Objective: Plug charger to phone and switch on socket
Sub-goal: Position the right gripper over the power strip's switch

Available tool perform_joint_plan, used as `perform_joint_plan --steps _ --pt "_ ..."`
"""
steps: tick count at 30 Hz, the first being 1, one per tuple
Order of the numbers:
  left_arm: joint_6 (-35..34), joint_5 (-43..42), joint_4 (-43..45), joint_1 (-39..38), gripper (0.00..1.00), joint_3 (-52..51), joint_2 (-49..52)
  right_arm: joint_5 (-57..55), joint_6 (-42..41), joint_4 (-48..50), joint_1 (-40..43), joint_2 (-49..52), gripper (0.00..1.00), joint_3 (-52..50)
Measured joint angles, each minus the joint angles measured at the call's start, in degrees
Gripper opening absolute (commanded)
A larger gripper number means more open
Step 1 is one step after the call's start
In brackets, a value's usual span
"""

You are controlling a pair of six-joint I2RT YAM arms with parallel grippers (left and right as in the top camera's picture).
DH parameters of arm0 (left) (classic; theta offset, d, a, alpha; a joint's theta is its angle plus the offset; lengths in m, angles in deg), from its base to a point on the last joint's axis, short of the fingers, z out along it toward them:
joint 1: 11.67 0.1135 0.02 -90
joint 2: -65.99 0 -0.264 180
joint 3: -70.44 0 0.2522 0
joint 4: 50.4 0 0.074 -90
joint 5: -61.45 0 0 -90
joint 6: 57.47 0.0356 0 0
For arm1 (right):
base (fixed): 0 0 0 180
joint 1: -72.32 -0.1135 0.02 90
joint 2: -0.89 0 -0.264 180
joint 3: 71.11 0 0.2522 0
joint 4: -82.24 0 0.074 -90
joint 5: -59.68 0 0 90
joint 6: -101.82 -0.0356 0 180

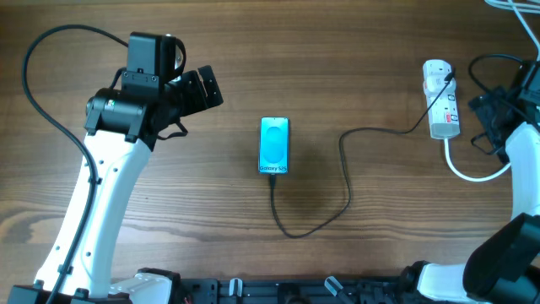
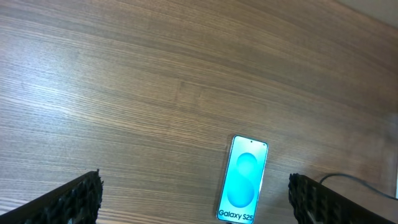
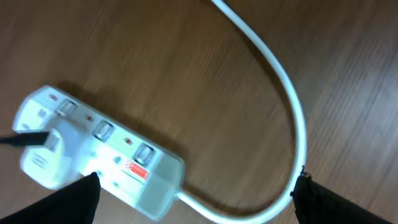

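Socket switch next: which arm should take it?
Right. Its open right gripper hangs near the socket, whose switches show in its wrist view. The left gripper sits beyond the phone, across the table. The charger already looks seated in the phone.

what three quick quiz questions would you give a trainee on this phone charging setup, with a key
1. True or false: the left gripper is shut on the phone.
2. Where on the socket is the charger plugged in? A) the end away from the white cord B) the end beside the white cord C) nowhere, it lies loose
3. Fill in: the ___ gripper is the one nearer the socket.

Key
1. False: its fingers stand wide apart and the phone lies free on the table.
2. A
3. Right: the right gripper hangs open beside the socket.
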Motion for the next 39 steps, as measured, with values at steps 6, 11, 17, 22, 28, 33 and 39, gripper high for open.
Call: perform_joint_plan --steps 6,11,17,22,28,33,39 --pt "0.0 0.0 0.0 0.0 1.00 0.0 0.0 3.1 4.9 14.2 0.0 3.7 0.99 -0.2" --pt "0.0 0.0 0.0 0.0 1.00 0.0 0.0 6.3 8.2 16.1 0.0 11.7 1.00 -0.2" --pt "0.0 0.0 0.0 0.0 1.00 0.0 0.0 7.6 9.5 17.3 0.0 18.5 1.00 -0.2" --pt "0.0 0.0 0.0 0.0 1.00 0.0 0.0 8.7 9.9 19.5 0.0 18.6 1.00 -0.2" --pt "0.0 0.0 0.0 0.0 1.00 0.0 0.0 9.2 10.8 22.5 0.0 19.6 1.00 -0.2" --pt "0.0 0.0 0.0 0.0 1.00 0.0 0.0 9.1 11.0 23.3 0.1 22.2 1.00 -0.1" --pt "0.0 0.0 0.0 0.0 1.00 0.0 0.0 9.2 13.2 25.6 0.2 22.3 1.00 -0.1"
